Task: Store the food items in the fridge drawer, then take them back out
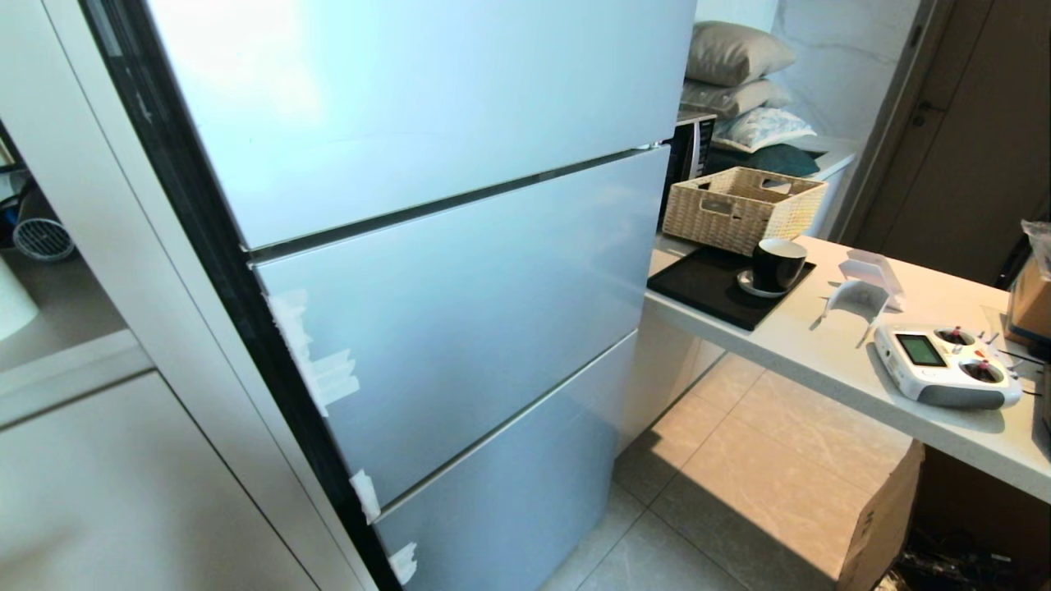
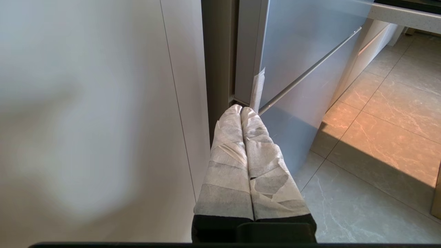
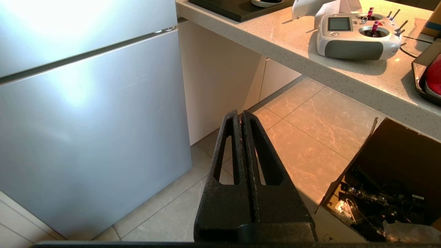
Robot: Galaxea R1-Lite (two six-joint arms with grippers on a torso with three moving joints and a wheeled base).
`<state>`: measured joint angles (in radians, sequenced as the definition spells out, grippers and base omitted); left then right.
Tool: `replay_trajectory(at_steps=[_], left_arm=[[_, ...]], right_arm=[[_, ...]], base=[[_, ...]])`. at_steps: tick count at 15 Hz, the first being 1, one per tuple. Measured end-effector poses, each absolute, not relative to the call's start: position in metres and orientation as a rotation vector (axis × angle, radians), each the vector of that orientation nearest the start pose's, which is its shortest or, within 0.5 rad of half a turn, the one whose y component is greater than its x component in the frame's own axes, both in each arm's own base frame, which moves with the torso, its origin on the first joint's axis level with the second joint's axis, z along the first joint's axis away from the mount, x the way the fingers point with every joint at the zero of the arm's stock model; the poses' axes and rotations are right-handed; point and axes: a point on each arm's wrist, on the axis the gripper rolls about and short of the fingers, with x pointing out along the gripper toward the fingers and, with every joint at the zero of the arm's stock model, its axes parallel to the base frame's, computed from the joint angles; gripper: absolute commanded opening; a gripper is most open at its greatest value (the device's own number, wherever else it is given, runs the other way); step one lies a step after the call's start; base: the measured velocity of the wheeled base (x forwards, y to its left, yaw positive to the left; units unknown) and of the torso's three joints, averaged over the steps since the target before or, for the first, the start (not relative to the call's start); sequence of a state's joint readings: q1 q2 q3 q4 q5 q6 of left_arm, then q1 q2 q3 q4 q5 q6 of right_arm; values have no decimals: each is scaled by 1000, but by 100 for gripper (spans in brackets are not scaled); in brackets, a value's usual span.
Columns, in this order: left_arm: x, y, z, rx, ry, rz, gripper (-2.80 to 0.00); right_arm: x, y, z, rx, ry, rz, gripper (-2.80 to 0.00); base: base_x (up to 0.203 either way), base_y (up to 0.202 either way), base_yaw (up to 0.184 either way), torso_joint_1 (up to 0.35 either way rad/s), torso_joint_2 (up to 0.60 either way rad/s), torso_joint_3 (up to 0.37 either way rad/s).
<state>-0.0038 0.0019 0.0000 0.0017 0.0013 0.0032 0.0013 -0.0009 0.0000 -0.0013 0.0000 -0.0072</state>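
The pale-blue fridge (image 1: 443, 246) fills the head view with three door panels stacked one over another, all shut, their long edges running across its front; the fridge drawer and the food items are not visible in any view. Four scraps of white tape (image 1: 316, 361) cling to the fridge's left edge. To the right stands one desk (image 1: 829, 353) carrying one wicker basket (image 1: 739, 205), one black tray (image 1: 706, 283), one black cup (image 1: 777, 263) on a saucer, and one white radio controller (image 1: 944, 365). One open cardboard box (image 3: 386, 175) sits on the floor under the desk. The left pincer (image 2: 241, 112), wrapped in white tape, is closed and empty near the fridge's lower left corner. The right pincer (image 3: 240, 115) is likewise closed on nothing, over the floor tiles.
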Motion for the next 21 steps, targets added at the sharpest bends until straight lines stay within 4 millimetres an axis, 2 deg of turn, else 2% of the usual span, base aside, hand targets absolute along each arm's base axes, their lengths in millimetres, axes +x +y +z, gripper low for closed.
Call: replay_trajectory(at_steps=[21], left_arm=[[-23, 0, 75, 3, 3, -2, -280]], right_arm=[[-23, 0, 76, -7, -2, 1, -280]], base=[[0, 0, 0, 0, 0, 0]])
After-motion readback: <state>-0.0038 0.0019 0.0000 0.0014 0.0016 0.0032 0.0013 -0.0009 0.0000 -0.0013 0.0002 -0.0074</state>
